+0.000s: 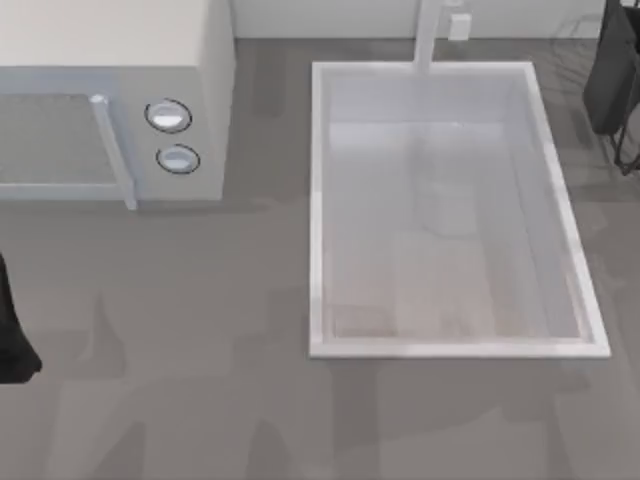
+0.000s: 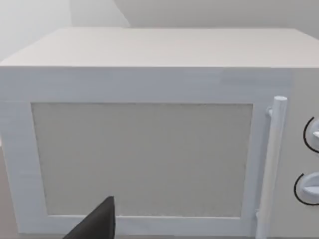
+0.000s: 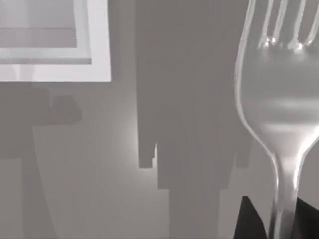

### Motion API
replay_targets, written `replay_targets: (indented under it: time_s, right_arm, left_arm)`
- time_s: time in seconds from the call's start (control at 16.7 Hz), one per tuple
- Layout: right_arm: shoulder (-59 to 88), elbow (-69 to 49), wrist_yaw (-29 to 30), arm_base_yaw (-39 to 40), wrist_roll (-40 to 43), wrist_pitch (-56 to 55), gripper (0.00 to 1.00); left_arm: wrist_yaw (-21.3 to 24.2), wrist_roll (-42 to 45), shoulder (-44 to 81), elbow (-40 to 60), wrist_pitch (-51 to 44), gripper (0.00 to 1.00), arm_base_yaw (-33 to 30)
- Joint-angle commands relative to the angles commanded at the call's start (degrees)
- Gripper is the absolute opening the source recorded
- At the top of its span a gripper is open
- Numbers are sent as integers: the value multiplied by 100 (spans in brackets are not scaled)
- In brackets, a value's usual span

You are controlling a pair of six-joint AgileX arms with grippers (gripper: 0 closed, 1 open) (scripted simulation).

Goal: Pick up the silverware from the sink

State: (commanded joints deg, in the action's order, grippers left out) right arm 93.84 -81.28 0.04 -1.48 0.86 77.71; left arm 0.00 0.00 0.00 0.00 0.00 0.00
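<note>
Looking down from the top view, you're seeing the large rectangular pale grey-white sink [image 1: 452, 215] with its white raised rim sitting right of centre on the grey countertop [image 1: 200, 400], white faucet [image 1: 428, 35] rising at its far edge. The basin floor is showing bare pale grey. The white box-shaped microwave [image 1: 110, 100] with two round knobs [image 1: 170, 117] and a white bar door handle [image 1: 112, 150] is sitting at the far left. Your left arm [image 1: 12, 335] is showing as a dark shape at the left edge, parked, well apart from the sink. Your right arm [image 1: 612, 75] is out of view; can't tell its fingers from up here.

Left wrist view: you're facing the microwave's door, its grey window panel [image 2: 142, 159] filling the middle, handle and knobs at one side. One dark fingertip of the left gripper [image 2: 97, 224] is poking in at the frame edge, close to nothing; you can't tell whether it's apart or together.

Right wrist view: the slim shiny silver metal fork [image 3: 279, 114] is running up close to the camera, four tines pointing away, neck dropping between the dark fingers [image 3: 246, 221] of the right gripper [image 3: 279, 224]. Those fingers are clamped on the handle. The fork is hanging over grey countertop, a corner of the sink rim well apart from it.
</note>
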Motion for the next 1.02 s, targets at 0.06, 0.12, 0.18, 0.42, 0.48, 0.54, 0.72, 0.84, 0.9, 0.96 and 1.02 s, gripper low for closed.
replay_targets:
  time_s: [0.06, 0.12, 0.18, 0.42, 0.48, 0.54, 0.72, 0.84, 0.9, 0.96, 1.02]
  right_arm:
    - [-100, 102, -3, -52, 53, -22, 0]
    - [-134, 136, -4, -70, 71, -29, 0]
    - [-134, 136, -4, -70, 71, -29, 0]
    - [-110, 139, 1, -43, 59, -31, 0]
    - [-100, 214, 1, -43, 58, -106, 0]
    - [-79, 342, 0, -42, 56, -240, 0]
    - [45, 926, -1, -42, 50, -991, 0]
    - [148, 1400, -2, -42, 44, -1649, 0]
    - [198, 1630, -2, -42, 42, -1946, 0]
    - [246, 1836, -3, -42, 39, -2188, 0]
    - [290, 2001, -3, -42, 37, -2367, 0]
  left_arm:
    - [0, 0, 0, 0, 0, 100, 0]
    - [0, 0, 0, 0, 0, 100, 0]
    - [0, 0, 0, 0, 0, 100, 0]
    - [0, 0, 0, 0, 0, 100, 0]
    - [0, 0, 0, 0, 0, 100, 0]
    - [0, 0, 0, 0, 0, 100, 0]
    - [0, 0, 0, 0, 0, 100, 0]
    - [0, 0, 0, 0, 0, 100, 0]
    - [0, 0, 0, 0, 0, 100, 0]
    - [0, 0, 0, 0, 0, 100, 0]
    - [0, 0, 0, 0, 0, 100, 0]
